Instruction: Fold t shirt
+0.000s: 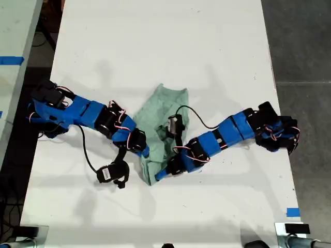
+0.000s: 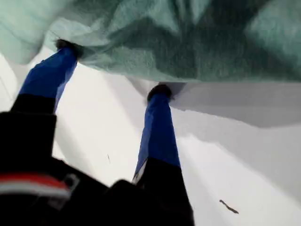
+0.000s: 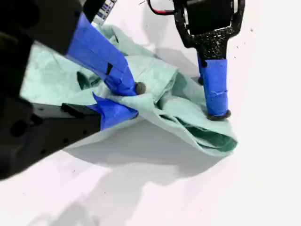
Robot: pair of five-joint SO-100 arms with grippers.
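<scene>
One pale mint-green wrinkled cloth t shirt (image 1: 166, 120), plain, lies bunched lengthwise in the middle of the white counter (image 1: 155, 46), a bit toward the near side. Two blue-and-black arms, two claws, both meeting at the shirt's near end.

My first claw (image 2: 113, 67): two blue-taped fingers (image 2: 157, 136) spread apart, black tips touching the shirt's edge, cloth draped over them, nothing clamped.

My second claw (image 3: 131, 100): fingers drawn together, pinching a fold of the shirt. In that view one finger of my first claw stands tip-down on the shirt's edge just beside it.

A small striped sticker (image 3: 107, 8) on my second arm is too blurred to read. One blue tape strip (image 1: 292, 212) sits at the counter's near right edge in the exterior view.
</scene>
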